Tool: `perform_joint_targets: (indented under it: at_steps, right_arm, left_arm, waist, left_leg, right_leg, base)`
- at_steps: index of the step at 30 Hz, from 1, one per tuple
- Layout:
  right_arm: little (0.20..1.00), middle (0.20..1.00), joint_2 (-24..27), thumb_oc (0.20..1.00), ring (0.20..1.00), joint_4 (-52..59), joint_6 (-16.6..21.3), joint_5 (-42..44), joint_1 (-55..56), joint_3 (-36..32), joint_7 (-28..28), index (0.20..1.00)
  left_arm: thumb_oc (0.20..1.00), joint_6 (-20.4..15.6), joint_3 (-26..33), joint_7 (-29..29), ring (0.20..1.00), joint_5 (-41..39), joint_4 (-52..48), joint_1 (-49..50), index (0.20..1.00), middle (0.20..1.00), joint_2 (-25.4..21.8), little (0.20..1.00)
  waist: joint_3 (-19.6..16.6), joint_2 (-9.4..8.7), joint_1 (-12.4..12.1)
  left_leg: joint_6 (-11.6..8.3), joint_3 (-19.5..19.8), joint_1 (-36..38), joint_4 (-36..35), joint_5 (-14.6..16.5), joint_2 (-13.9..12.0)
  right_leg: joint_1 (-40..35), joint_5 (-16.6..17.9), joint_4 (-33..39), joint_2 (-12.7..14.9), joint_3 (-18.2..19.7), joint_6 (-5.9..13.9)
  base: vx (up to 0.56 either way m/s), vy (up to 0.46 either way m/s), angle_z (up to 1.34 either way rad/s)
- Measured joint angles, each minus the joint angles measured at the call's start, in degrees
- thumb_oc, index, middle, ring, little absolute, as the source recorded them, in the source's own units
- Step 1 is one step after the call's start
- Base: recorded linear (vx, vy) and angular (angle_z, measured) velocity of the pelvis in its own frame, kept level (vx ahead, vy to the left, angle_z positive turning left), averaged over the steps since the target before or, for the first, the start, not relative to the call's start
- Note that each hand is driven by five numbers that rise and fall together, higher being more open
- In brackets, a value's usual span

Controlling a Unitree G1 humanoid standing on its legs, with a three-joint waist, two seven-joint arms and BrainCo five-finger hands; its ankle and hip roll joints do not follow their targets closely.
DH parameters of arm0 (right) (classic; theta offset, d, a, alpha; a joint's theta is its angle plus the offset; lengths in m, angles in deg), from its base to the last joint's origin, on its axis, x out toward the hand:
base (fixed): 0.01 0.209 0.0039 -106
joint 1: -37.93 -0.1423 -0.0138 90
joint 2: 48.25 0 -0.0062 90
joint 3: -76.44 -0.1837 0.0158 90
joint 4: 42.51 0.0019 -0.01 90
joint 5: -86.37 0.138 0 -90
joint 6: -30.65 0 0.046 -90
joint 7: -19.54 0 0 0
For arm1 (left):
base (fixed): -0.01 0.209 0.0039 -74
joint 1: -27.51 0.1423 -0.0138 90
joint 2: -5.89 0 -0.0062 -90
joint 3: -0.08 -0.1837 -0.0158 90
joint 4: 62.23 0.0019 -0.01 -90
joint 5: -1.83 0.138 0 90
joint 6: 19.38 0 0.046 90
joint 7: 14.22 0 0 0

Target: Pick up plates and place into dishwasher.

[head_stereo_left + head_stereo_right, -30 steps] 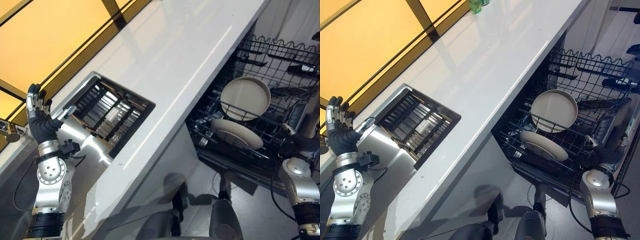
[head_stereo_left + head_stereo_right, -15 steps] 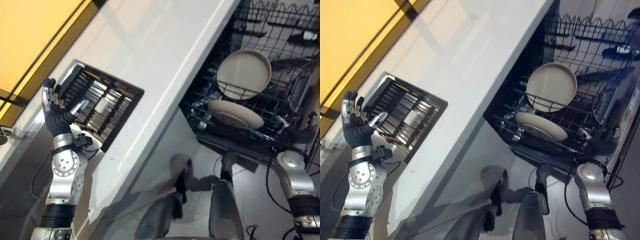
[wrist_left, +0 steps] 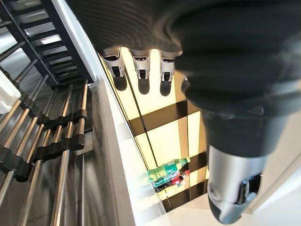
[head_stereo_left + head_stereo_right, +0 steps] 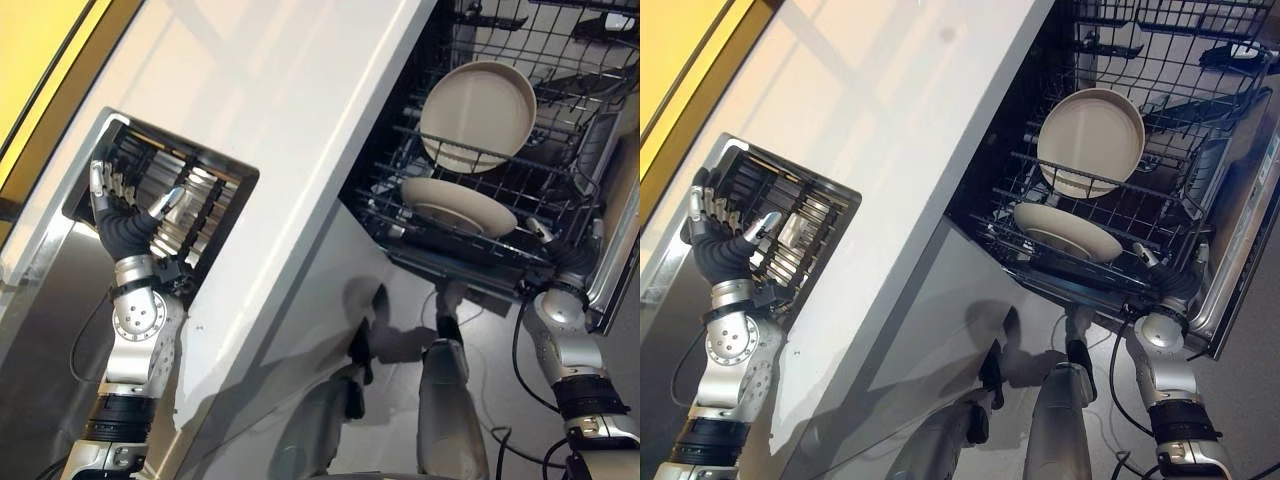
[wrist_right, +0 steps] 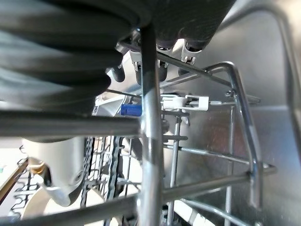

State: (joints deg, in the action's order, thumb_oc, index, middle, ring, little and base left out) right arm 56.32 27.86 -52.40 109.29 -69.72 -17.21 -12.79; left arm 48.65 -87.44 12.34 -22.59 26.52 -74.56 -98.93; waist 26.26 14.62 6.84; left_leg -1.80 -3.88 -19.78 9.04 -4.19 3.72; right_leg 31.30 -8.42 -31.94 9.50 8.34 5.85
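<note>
Two beige plates sit in the open dishwasher's black wire rack (image 4: 588, 62). One plate (image 4: 475, 115) stands upright, and the other plate (image 4: 458, 205) lies tilted just in front of it. My right hand (image 4: 557, 256) is at the rack's front rim, to the right of the tilted plate. In the right wrist view its fingers (image 5: 136, 66) point straight in among the wires and hold nothing. My left hand (image 4: 122, 212) is raised, open and empty, over the slatted drying rack (image 4: 195, 200) set in the sink.
A long white countertop (image 4: 300, 90) runs between the sink and the dishwasher. The dishwasher's steel inner wall (image 4: 612, 200) stands to the right of the rack. Green bottles (image 3: 167, 175) stand far off by the yellow window.
The camera has shifted and tilted. My left hand has moved from beside the sink's window edge to over the drying rack. My right hand stays at the dishwasher rack's front.
</note>
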Motion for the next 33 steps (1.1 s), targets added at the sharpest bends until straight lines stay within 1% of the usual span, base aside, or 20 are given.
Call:
perform_joint_targets:
  at_steps: [5, 7, 17, 19, 22, 24, 26, 31, 33]
  right_arm:
    - [1.000, 1.000, -0.47, 1.000, 1.000, -0.01, 0.52, 0.31, -0.90, 0.12, 1.08, 1.000]
    - [1.000, 1.000, -0.65, 1.000, 1.000, -0.01, 0.63, 0.31, -1.32, 0.12, 1.50, 1.000]
    - [1.000, 1.000, -1.59, 1.000, 1.000, -0.83, 0.56, 0.99, -4.06, 1.56, 1.84, 1.000]
    - [1.000, 1.000, -1.80, 1.000, 1.000, -1.51, 0.34, 0.99, -5.23, 1.93, 1.84, 1.000]
    - [1.000, 1.000, -2.18, 1.000, 1.000, -2.01, -0.33, 0.98, -6.82, 2.56, 1.85, 1.000]
    - [1.000, 1.000, -2.13, 1.000, 1.000, -2.21, -1.06, 0.98, -7.81, 2.60, 1.84, 1.000]
    - [1.000, 1.000, -2.14, 1.000, 1.000, -3.65, -1.79, 0.97, -10.00, 3.10, 1.91, 1.000]
    - [1.000, 1.000, -0.92, 1.000, 1.000, -5.71, -2.98, 0.95, -12.92, 4.32, 1.86, 1.000]
    - [1.000, 1.000, -0.70, 1.000, 1.000, -5.87, -3.45, 0.95, -14.02, 4.90, 1.94, 1.000]
  left_arm:
    - [1.000, 0.30, 0.03, 0.60, 1.000, 0.02, -0.18, -1.24, 1.000, 1.000, -0.92, 1.000]
    - [1.000, 0.34, 0.10, 0.62, 1.000, 0.03, -0.28, -1.24, 1.000, 1.000, -1.42, 1.000]
    - [1.000, 0.44, -0.05, 1.41, 1.000, 0.01, -2.27, -1.03, 1.000, 1.000, -1.38, 1.000]
    - [1.000, 0.47, -0.17, 1.68, 1.000, 0.01, -2.27, -1.29, 1.000, 1.000, -1.21, 1.000]
    - [1.000, 1.03, -0.28, 1.96, 1.000, -0.07, -2.38, -1.28, 1.000, 1.000, -1.13, 1.000]
    - [1.000, 1.45, -0.90, 1.98, 1.000, -0.08, -2.45, -1.34, 1.000, 1.000, -1.09, 1.000]
    - [1.000, 1.48, -1.01, 1.99, 1.000, -0.10, -2.73, -0.91, 1.000, 1.000, -1.00, 1.000]
    - [1.000, 1.47, -1.24, 1.77, 1.000, -0.73, -3.44, -0.20, 1.000, 1.000, -0.38, 1.000]
    - [1.000, 1.47, -1.15, 1.63, 1.000, -2.09, -3.91, 0.66, 1.000, 1.000, -0.45, 1.000]
  waist:
    - [-0.07, 0.09, -1.51]
    - [-0.07, 0.09, -1.66]
    - [-0.10, 0.15, -2.18]
    - [-0.13, 0.18, -3.06]
    - [-0.24, 0.34, -3.68]
    - [-0.37, 0.52, -4.73]
    - [-0.48, 0.68, -5.19]
    - [-0.85, 1.18, -7.85]
    - [-0.88, 1.22, -8.37]
  left_leg:
    - [-0.28, 1.64, -1.82, 0.04, 0.04, -0.31]
    - [-0.63, 2.43, -1.91, -0.02, 0.28, -0.13]
    - [-0.63, 3.35, -2.93, 1.11, 0.16, -0.07]
    - [-0.63, 3.37, -2.93, 0.89, 0.16, -0.05]
    - [-0.67, 4.03, -2.98, 0.60, -0.04, 0.03]
    - [-0.79, 4.06, -3.02, 0.26, -0.40, 0.08]
    - [-0.84, 4.16, -3.22, 0.02, -0.60, 0.19]
    - [-0.79, 5.25, -4.09, -0.46, -0.86, 0.35]
    - [-0.63, 5.63, -4.47, -0.55, -1.03, 0.61]
  right_leg:
    - [1.51, 0.74, -0.01, -1.12, -0.06, -0.82]
    - [1.75, 0.99, 0.30, -1.23, -0.40, -1.14]
    - [2.09, 1.25, 0.21, -1.11, -1.00, -1.26]
    - [2.29, 1.32, 0.22, -1.09, -1.05, -1.37]
    - [2.43, 1.48, 0.20, -0.70, -1.71, -1.30]
    - [2.65, 1.55, 0.19, -0.13, -2.67, -1.30]
    - [2.78, 1.52, 0.20, 0.24, -3.22, -1.29]
    - [3.33, 1.48, 0.38, 1.19, -4.76, -1.26]
    - [3.29, 1.30, 0.35, 1.67, -5.45, -1.13]
  base:
    - [0.00, 0.007, -0.03]
    - [0.00, 0.000, 0.00]
    - [-0.01, 0.075, 0.01]
    - [-0.03, 0.089, -0.04]
    - [-0.05, 0.074, 0.04]
    - [-0.06, 0.069, 0.04]
    - [-0.07, 0.057, 0.06]
    - [-0.06, 0.040, 0.13]
    - [-0.04, 0.024, 0.14]
